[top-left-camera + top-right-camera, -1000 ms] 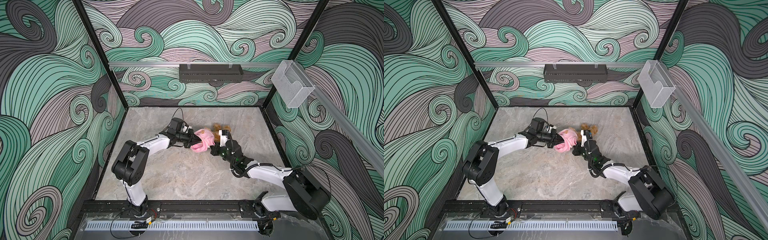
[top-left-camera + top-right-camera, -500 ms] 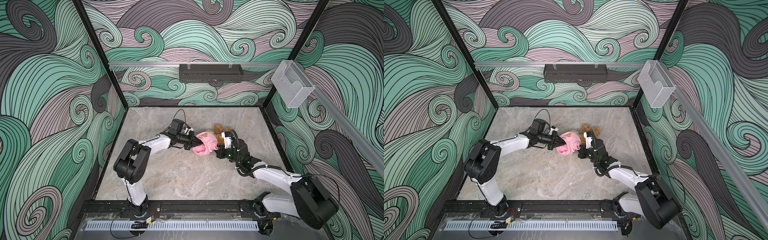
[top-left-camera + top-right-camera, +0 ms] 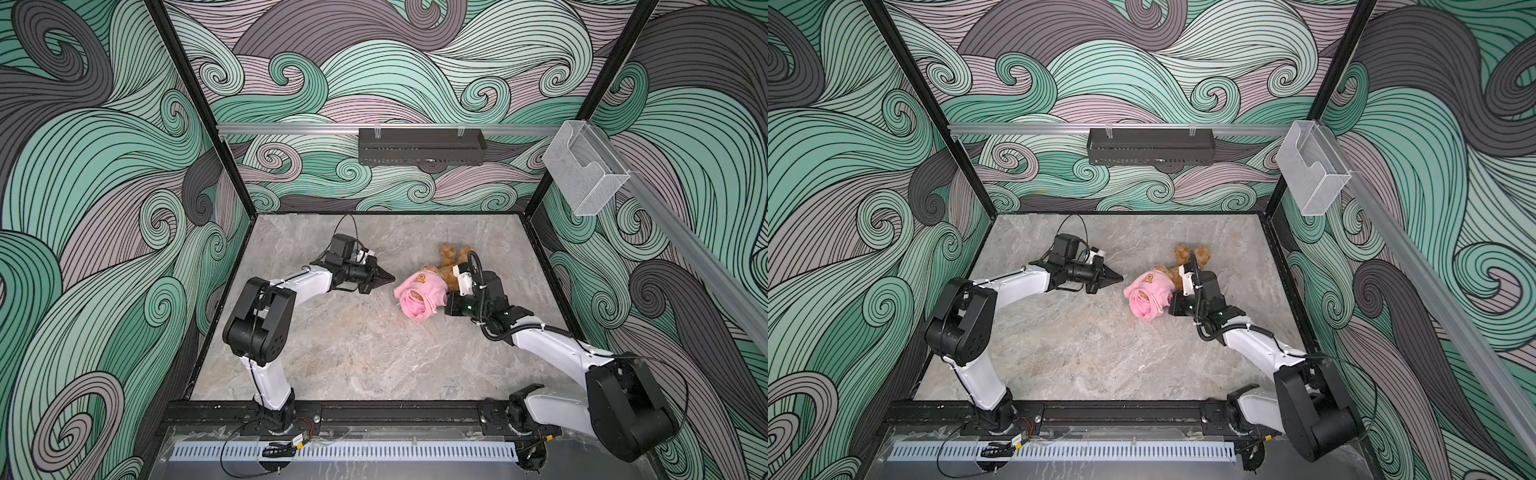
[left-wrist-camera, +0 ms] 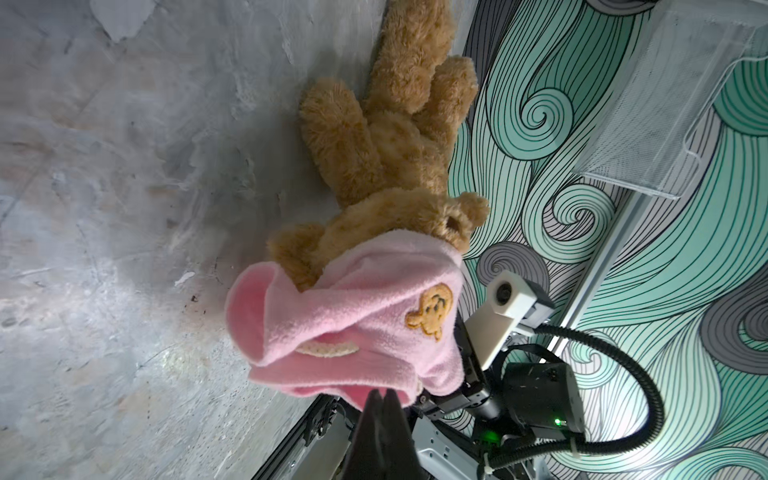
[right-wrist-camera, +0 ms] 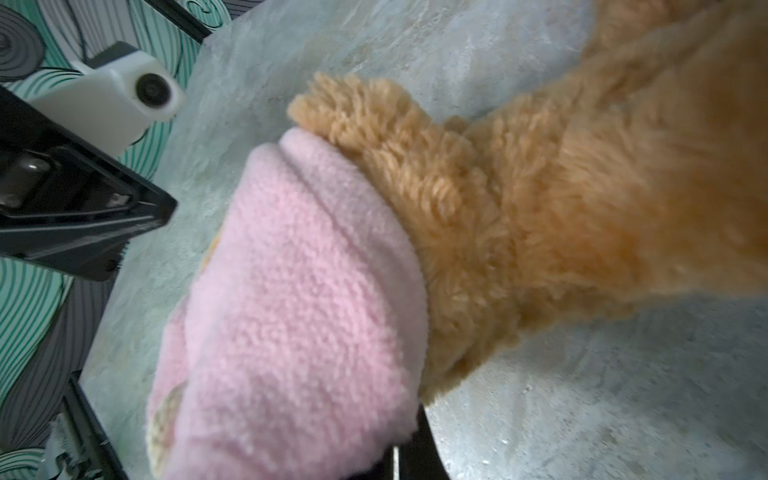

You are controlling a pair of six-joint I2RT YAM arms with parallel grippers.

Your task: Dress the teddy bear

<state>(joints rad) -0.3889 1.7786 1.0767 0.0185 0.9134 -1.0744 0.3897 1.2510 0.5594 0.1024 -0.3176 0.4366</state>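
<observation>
Wave-pattern walls, grey marbled tabletop point(image 3: 353, 353).

Risk:
- left claw point(image 3: 390, 281) closed, empty, off cloth
- right claw point(image 3: 448, 296) closed, apparently pinching hem of pink fleece garment point(image 3: 419, 291)
- single pinch may drag whole teddy bear point(image 3: 449, 254) rather than slide garment down, or hem may slip free

Position:
- bear just beyond left claw tips, not touching
- bear lies against right claw
- head end bunched in garment, legs bare, pointing away from both claws

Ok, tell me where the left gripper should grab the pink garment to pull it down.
Probably the folded hem of the pink garment across the teddy bear's chest, coming from the left gripper's side, low over the table. That edge forms a thick fold, and the bare legs point toward the back wall.
</observation>
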